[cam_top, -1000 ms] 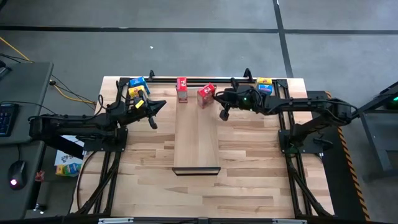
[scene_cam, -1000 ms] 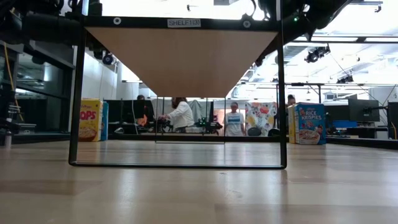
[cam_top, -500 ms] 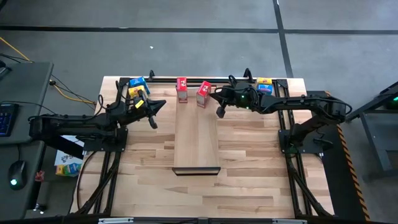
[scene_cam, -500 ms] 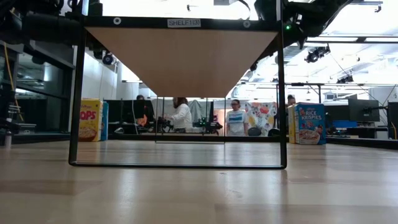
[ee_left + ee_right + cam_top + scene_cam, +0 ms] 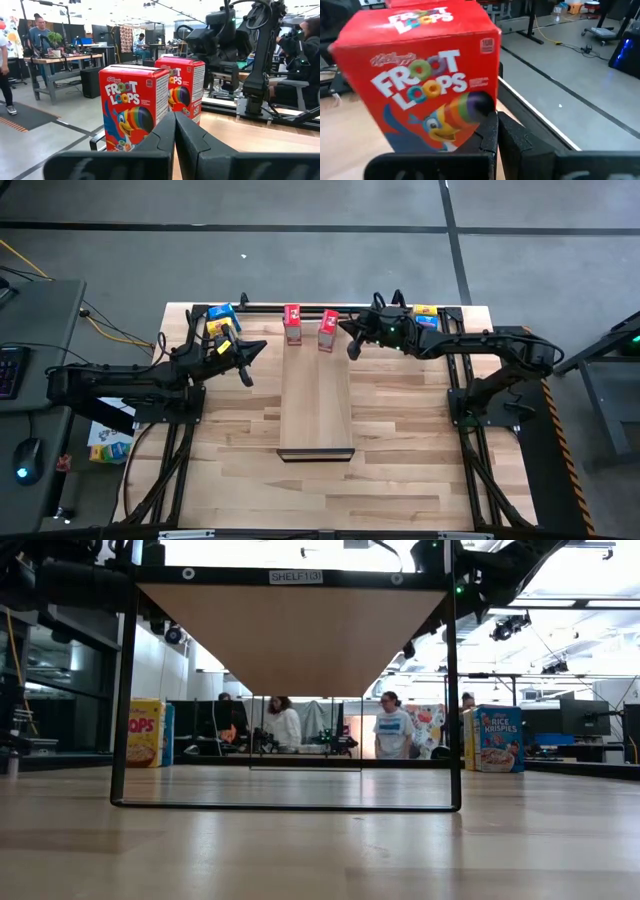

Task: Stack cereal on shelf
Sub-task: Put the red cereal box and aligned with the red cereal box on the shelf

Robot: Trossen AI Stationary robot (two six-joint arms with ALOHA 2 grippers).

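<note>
Two red cereal boxes stand on their bases at the far end of the pale shelf (image 5: 316,395): one (image 5: 292,323) to the left, one (image 5: 327,330) to the right. My right gripper (image 5: 344,330) is shut, its tips at the right-hand box (image 5: 420,80). My left gripper (image 5: 260,348) is shut and hovers left of the shelf, touching nothing, pointing level at the two red boxes (image 5: 132,112). On the table, blue (image 5: 222,312) and yellow (image 5: 218,330) boxes stand at the far left, and another pair (image 5: 425,315) at the far right. My right gripper's shut fingertips (image 5: 490,125) meet the right-hand red box low on its printed face (image 5: 482,107), near that face's lower corner. They come nearly level from the table's right. The box stands on the shelf, leaning slightly in the wrist view.
The shelf is a raised board on a black frame (image 5: 452,690), its near stretch (image 5: 316,420) bare. The black arm frames (image 5: 175,430) (image 5: 470,420) flank it. People move in the room beyond the table (image 5: 390,730).
My right gripper has gone toward the table's left and far edges, rolling a little, with its shut tips against the right-hand red box. That box has slid left along the shelf and turned from askew to nearly square with the other red box.
</note>
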